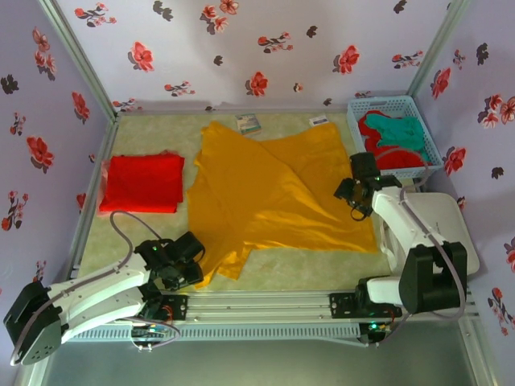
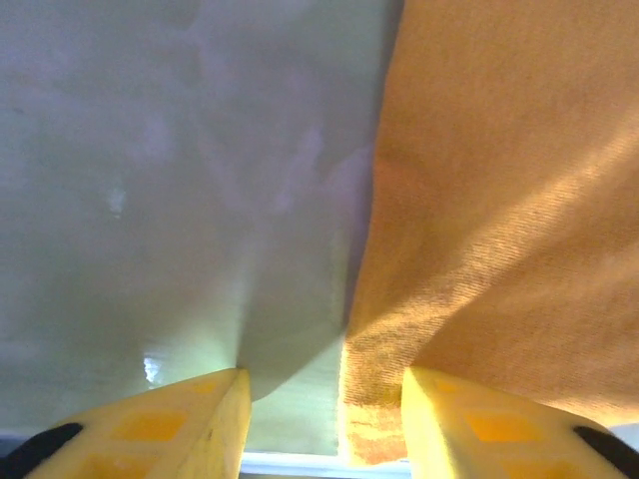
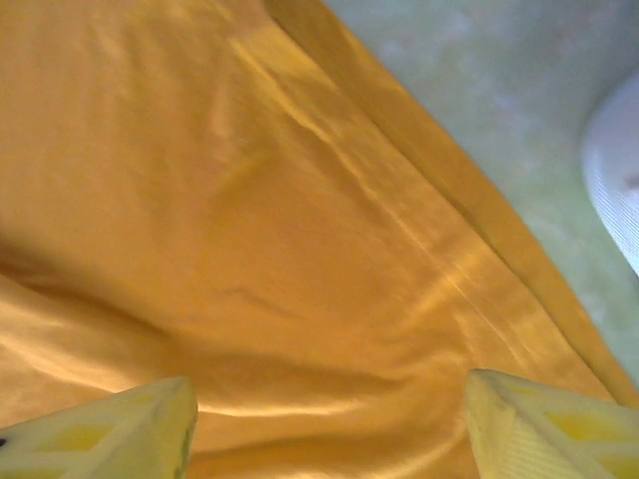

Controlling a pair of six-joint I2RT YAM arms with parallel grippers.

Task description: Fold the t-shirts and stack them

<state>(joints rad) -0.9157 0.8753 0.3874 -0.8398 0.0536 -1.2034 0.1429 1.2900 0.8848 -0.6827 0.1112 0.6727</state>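
1. Mustard-yellow cloth t-shirt (image 1: 273, 193): lies spread on the pale table (image 1: 322, 269), centre of the work area. Its longest visible span runs diagonally from the far left corner to the near right corner. One flap is folded over at the far right, giving a diagonal crease. Collar and print cannot be made out, so which way the shirt points cannot be told.

2. Folded red cloth t-shirt (image 1: 142, 183): a flat rectangle just left of the yellow shirt, long axis left to right.

3. Blue mesh plastic basket (image 1: 354, 108): far right corner. It holds a crumpled red shirt (image 1: 402, 159) and a teal shirt (image 1: 402, 131).

4. Left gripper (image 1: 195, 261) (image 2: 321, 377): low at the yellow shirt's near left corner. The jaws stand partly apart, with the cloth edge lying between them; nothing is clamped.

5. Right gripper (image 1: 352, 201) (image 3: 329, 387): over the yellow shirt's right side. The jaws stand wide apart above the cloth, gripping nothing.
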